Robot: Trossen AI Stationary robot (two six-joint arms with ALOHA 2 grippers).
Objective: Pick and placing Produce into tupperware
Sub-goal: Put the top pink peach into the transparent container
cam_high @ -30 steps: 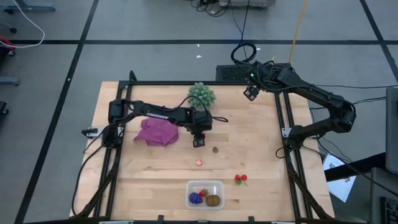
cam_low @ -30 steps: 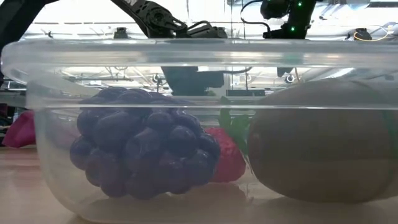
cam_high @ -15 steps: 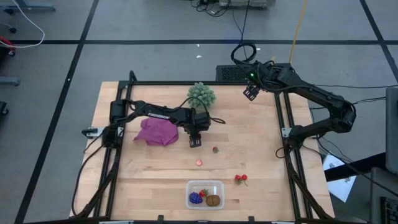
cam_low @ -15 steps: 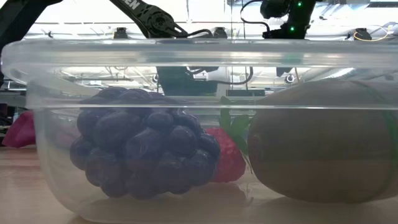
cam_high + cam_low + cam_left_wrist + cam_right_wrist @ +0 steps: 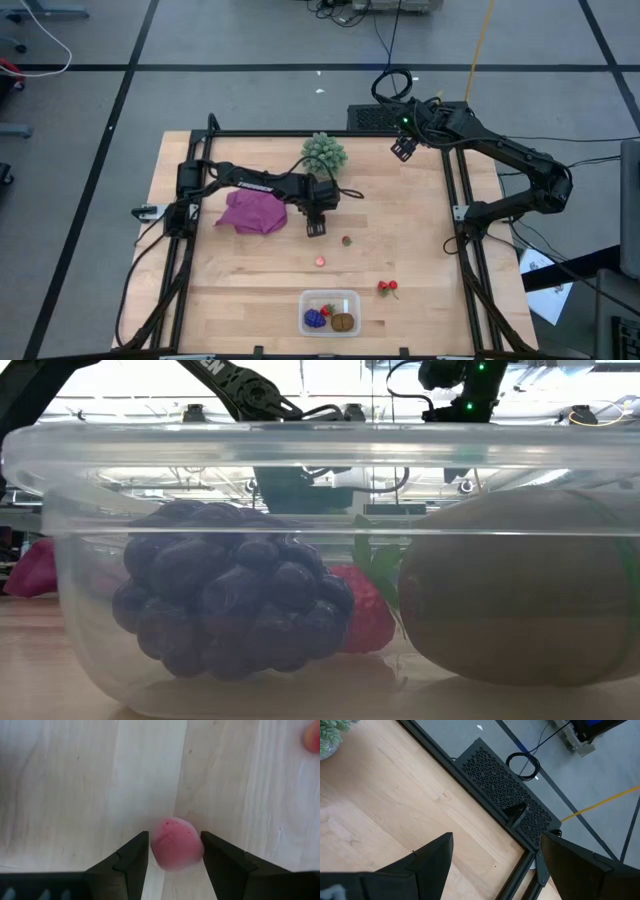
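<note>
The left gripper [image 5: 175,851] was part open at a pink berry [image 5: 177,843] on the table, seemingly centred between its fingers. The right gripper [image 5: 495,852] waited, fingers wide.

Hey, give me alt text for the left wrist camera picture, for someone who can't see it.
A small pink berry sits between the two dark fingers of the left end effector, seen from just above the pale wooden table. Whether the fingers touch the berry cannot be told. Part of another reddish berry shows at the picture's edge.

tupperware [image 5: 300,450], grape cluster [image 5: 225,595], probably kiwi [image 5: 510,590]
</note>
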